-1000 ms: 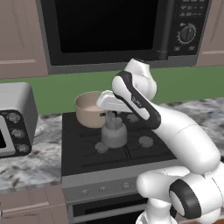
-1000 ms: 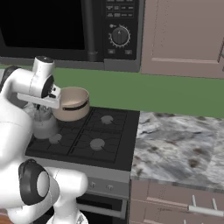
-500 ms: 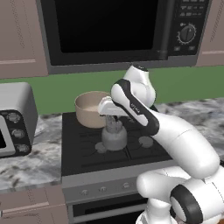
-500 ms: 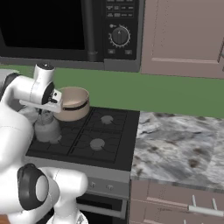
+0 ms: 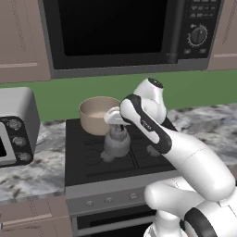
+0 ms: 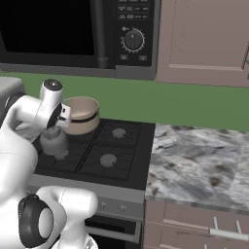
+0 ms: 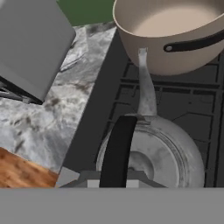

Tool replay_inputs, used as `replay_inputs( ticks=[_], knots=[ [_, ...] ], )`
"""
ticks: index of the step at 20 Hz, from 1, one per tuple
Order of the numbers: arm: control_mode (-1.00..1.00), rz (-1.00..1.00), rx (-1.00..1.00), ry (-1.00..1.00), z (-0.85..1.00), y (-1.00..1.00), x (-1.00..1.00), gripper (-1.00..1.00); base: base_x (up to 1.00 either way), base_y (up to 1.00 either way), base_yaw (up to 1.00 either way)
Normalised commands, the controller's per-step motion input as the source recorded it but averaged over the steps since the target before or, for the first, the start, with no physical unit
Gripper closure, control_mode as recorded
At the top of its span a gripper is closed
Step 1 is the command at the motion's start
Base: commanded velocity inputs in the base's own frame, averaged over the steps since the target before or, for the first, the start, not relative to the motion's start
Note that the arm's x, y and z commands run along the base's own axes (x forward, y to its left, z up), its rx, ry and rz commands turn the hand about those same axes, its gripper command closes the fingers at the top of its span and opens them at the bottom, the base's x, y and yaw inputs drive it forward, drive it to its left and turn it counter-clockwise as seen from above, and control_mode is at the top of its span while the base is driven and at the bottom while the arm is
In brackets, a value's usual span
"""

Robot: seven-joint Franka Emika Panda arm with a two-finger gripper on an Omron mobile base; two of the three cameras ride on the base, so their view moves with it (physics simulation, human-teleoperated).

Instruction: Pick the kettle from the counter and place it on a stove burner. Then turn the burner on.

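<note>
Rendered home kitchen: black gas stove [image 6: 92, 160] with grated burners, built-in microwave [image 5: 125, 32] above, green backsplash [image 6: 185, 104], marbled stone desk [image 6: 199, 165], pinkish-brown cabinets [image 6: 204, 39], a toaster oven [image 5: 16, 125], and a tan saucepan [image 5: 97, 115] on the stove.

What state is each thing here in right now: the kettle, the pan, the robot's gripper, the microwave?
Kettle: upright just above the stove's front left burner, gripped by its handle.
Saucepan: upright behind the kettle, nothing visible inside.
Gripper: shut on the kettle's handle.
Microwave: door closed, dark.
</note>
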Motion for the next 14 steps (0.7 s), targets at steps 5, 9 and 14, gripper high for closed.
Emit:
replay_inputs(
  ticks=[5, 9, 14],
  knots=[
    [-1.0, 0.0, 0.08, 0.0, 0.0, 0.0, 0.0, 1.0, 0.0, 0.0, 0.0],
    [-1.0, 0.0, 0.0, 0.01, 0.0, 0.0, 0.1, 1.0, 0.0, 0.0, 0.0],
    [-1.0, 0.0, 0.0, 0.0, -0.08, 0.02, 0.17, 1.0, 0.0, 0.0, 0.0]
  ],
)
